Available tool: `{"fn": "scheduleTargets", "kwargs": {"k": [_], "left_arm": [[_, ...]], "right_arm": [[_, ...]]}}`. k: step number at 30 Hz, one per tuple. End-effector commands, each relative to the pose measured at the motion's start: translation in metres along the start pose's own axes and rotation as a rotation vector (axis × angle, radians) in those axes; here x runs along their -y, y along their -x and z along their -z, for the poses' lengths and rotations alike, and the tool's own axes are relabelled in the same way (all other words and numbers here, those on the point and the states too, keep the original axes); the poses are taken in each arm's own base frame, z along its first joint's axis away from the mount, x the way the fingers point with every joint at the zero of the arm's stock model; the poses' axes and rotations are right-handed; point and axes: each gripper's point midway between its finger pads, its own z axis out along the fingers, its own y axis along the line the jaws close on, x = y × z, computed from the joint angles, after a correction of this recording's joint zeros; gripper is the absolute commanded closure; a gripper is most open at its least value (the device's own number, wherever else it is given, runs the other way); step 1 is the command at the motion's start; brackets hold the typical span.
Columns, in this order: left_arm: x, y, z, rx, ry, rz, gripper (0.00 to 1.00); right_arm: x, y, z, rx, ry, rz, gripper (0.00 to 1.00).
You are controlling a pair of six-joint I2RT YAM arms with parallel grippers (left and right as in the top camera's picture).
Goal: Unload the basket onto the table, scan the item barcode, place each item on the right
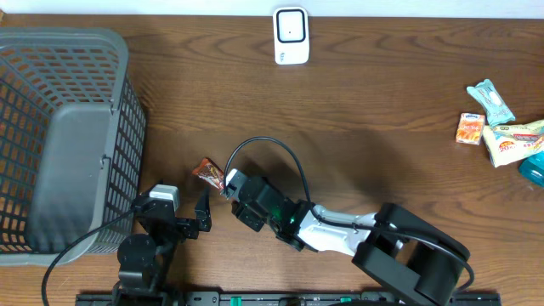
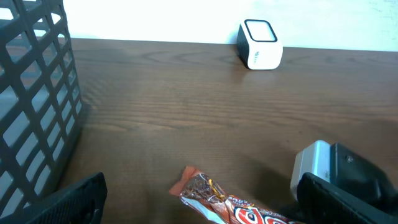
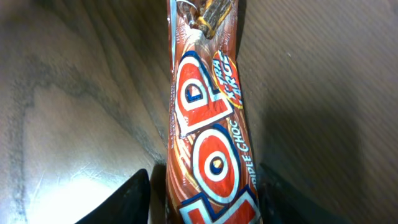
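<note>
bar (image 3: 208, 143): brown wrapper, red letters edged white and blue
scanner (image 1: 291, 35): white, dark face
basket (image 1: 123, 136): grey grid
table (image 1: 357, 119): dark brown wood grain
square pack (image 1: 470, 128): orange
long pack (image 1: 490, 100): teal

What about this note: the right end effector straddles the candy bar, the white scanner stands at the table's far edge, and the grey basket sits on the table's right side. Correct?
Not quite. The grey basket sits on the table's left side, as the overhead view shows. The right end effector does straddle the candy bar, and the white scanner stands at the far edge.
</note>
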Motion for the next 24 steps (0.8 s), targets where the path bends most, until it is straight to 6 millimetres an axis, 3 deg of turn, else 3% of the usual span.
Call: {"fn": "scheduleTargets", "kwargs": {"k": [1,5,9,10,13,17,20,24], "left_arm": [[0.002,-0.012,-0.002,-0.028,-0.015,0.003,0.02],[0.002,-0.011,-0.002,-0.027,-0.015,0.003,0.02],[0.002,-0.011,-0.002,-0.027,-0.015,0.003,0.02],[0.002,-0.011,-0.002,-0.027,-0.015,0.003,0.02],[0.002,-0.012,-0.002,-0.028,-0.015,0.003,0.02],[0.002,-0.011,-0.002,-0.027,-0.015,0.003,0.02],[0.002,-0.012,-0.002,-0.028,-0.015,0.003,0.02],[0.002,-0.011,-0.002,-0.027,-0.015,0.003,0.02]], "right_arm": [[0.002,-0.013,-0.011,-0.04,-0.032,0.075,0.5],[0.015,-0.028,-0.021,-0.093,-0.108,0.105,0.65],[0.02,-0.027,-0.019,-0.14,-0.118,0.074,0.95],[0.023,-0.025,-0.018,-0.149,-0.123,0.045,0.99],[0.025,-0.014,-0.014,-0.178,-0.062,-0.077,0.99],[0.012,0.007,0.006,-0.265,0.205,-0.236,0.99],[0.006,0.023,0.042,-0.332,0.524,-0.44,0.99],[0.012,0.038,0.077,-0.293,0.804,-0.614,0.99]]}}
